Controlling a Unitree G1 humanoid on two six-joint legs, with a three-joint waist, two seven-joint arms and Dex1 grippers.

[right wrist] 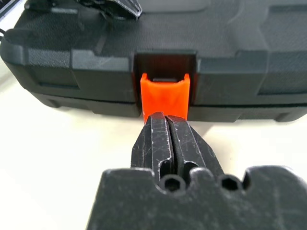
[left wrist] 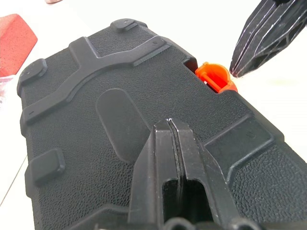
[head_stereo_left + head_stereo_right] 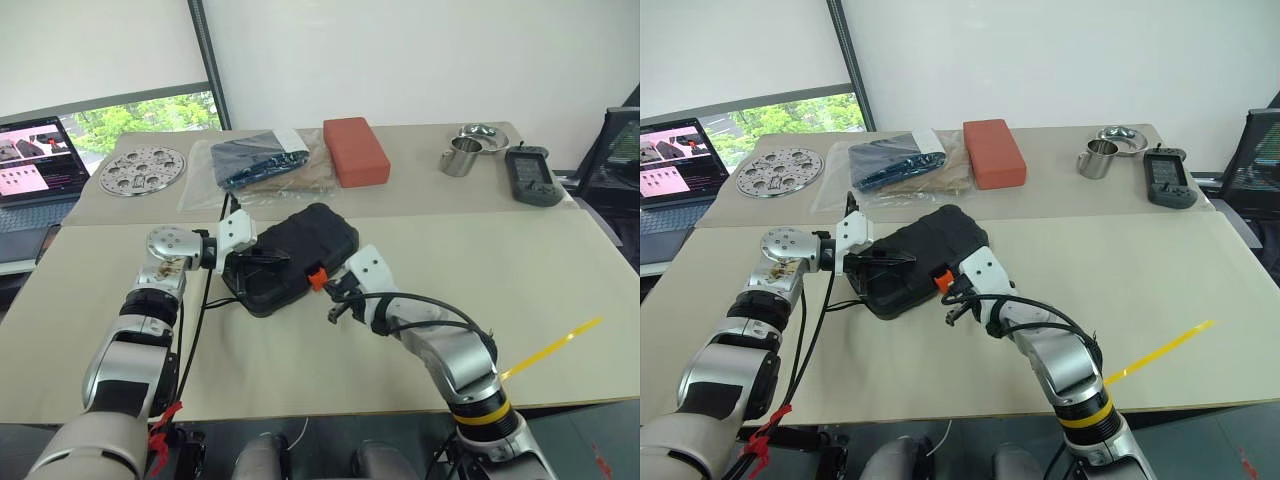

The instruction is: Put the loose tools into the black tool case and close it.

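Observation:
The black tool case (image 3: pixel 300 245) lies on the table with its lid down, and its orange latch (image 3: pixel 317 277) faces me. My left gripper (image 3: pixel 272 257) is shut, its tips (image 2: pixel 171 122) lying on the lid's textured top. From the front, my right gripper (image 1: pixel 165 116) is shut and empty, with its tips right against the lower edge of the orange latch (image 1: pixel 164 93). In the left wrist view the right gripper's fingertips (image 2: pixel 242 67) sit just beside the latch (image 2: pixel 214 76). The loose tools are out of view.
Behind the case lie a red block (image 3: pixel 355 150), a clear bag with a dark blue item (image 3: pixel 262 160) and a perforated metal disc (image 3: pixel 142 170). A laptop (image 3: pixel 35 160) stands far left. A metal cup (image 3: pixel 460 157), bowl (image 3: pixel 483 133) and black handset (image 3: pixel 530 175) sit back right.

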